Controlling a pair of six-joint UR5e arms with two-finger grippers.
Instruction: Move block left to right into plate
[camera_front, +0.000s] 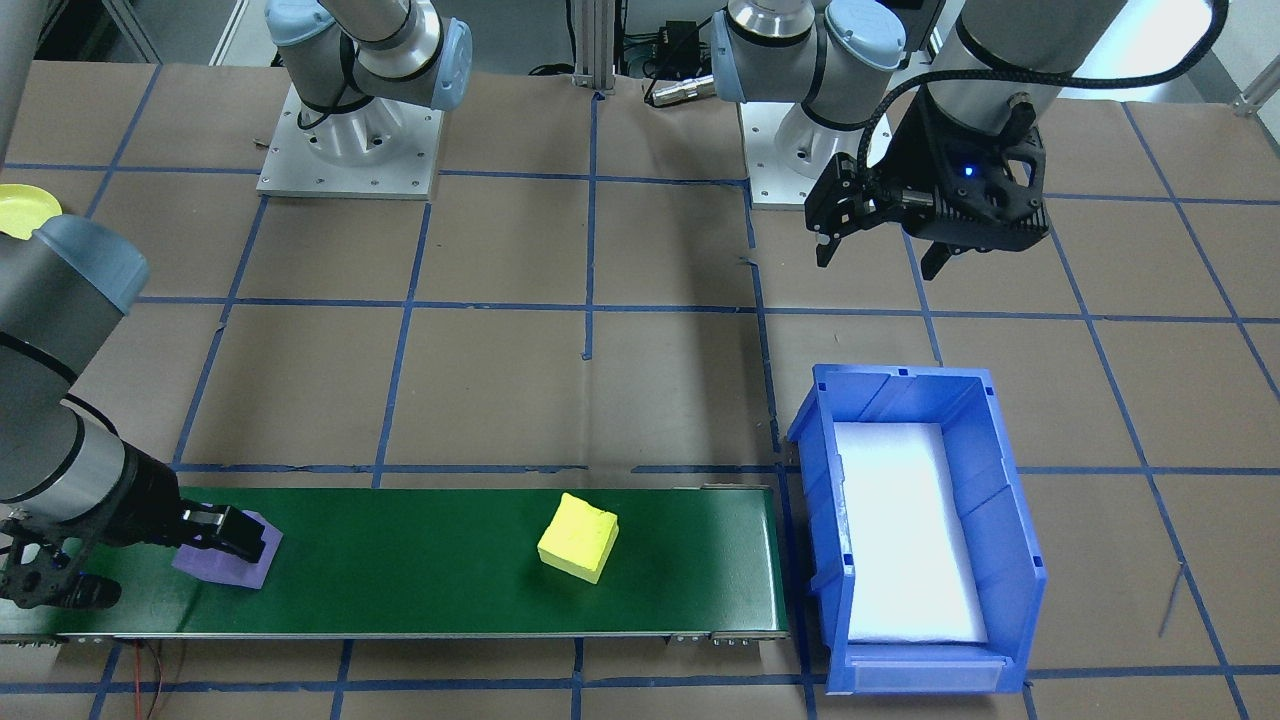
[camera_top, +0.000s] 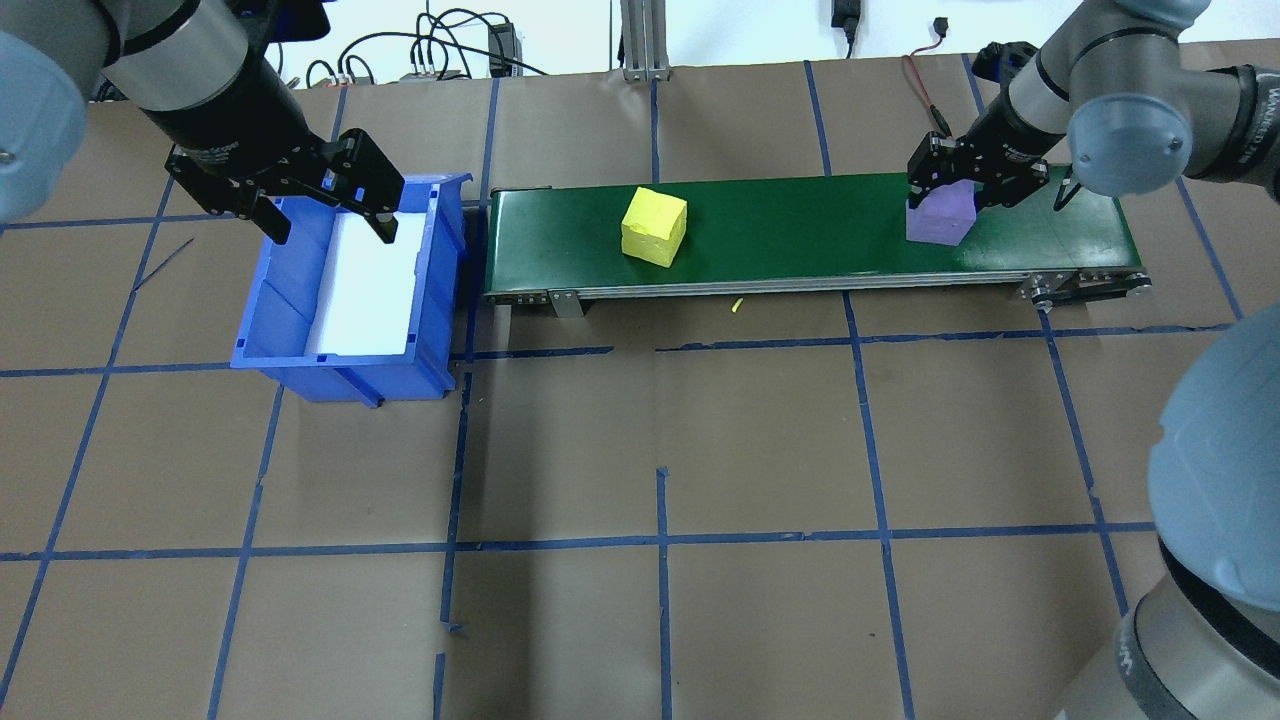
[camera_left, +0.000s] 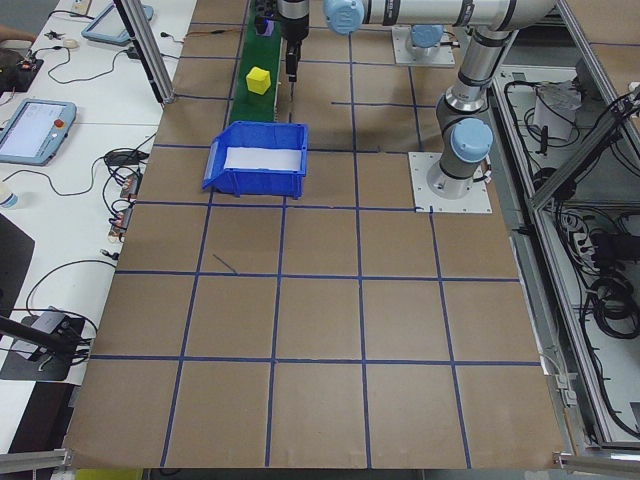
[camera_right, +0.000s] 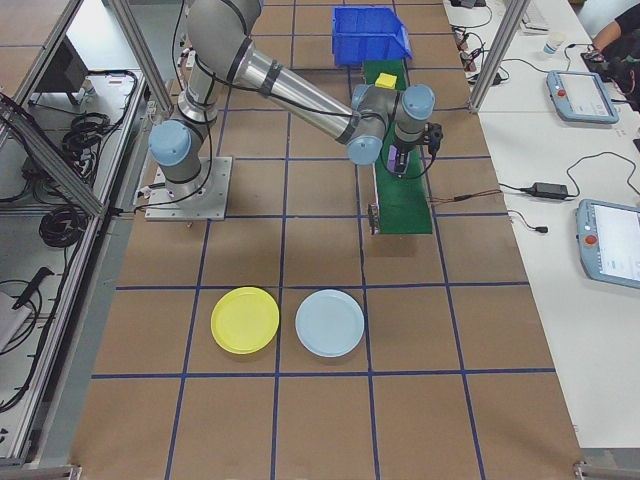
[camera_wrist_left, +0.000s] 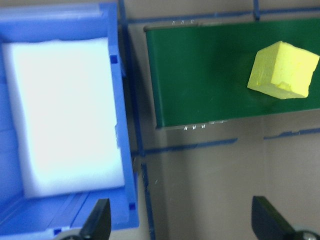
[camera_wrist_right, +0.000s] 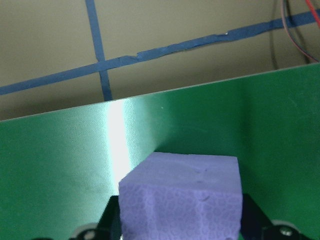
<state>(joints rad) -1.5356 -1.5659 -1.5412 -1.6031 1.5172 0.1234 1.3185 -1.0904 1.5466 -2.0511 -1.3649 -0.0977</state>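
Fingers of the right gripper (camera_front: 232, 531) sit on either side of the purple block (camera_front: 226, 558) in the front-facing view, pinching it near the end of the green conveyor belt (camera_front: 420, 560). The yellow block (camera_front: 578, 537) lies well along the belt from them, with bare belt between. The left gripper (camera_front: 880, 240) hangs spread wide, holding nothing, above bare table just behind the blue bin (camera_front: 915, 530), which contains only a white pad. An edge of the yellow plate (camera_front: 22, 209) shows behind the right arm.

Overhead, the right gripper (camera_top: 965, 185) clamps the purple block (camera_top: 942, 214) from above; the left gripper (camera_top: 325, 205) hovers over the blue bin's (camera_top: 345, 360) far rim.

From the right side, the yellow plate (camera_right: 245, 320) lies on the table well apart from the belt's end, just beside a pale blue plate (camera_right: 330, 323).

On the left wrist camera, both fingertips (camera_wrist_left: 97, 222) stand far apart, the bin to one side and yellow block (camera_wrist_left: 282, 70) beyond.

On the right wrist camera, the purple block (camera_wrist_right: 182, 197) fills the gap between the jaws.
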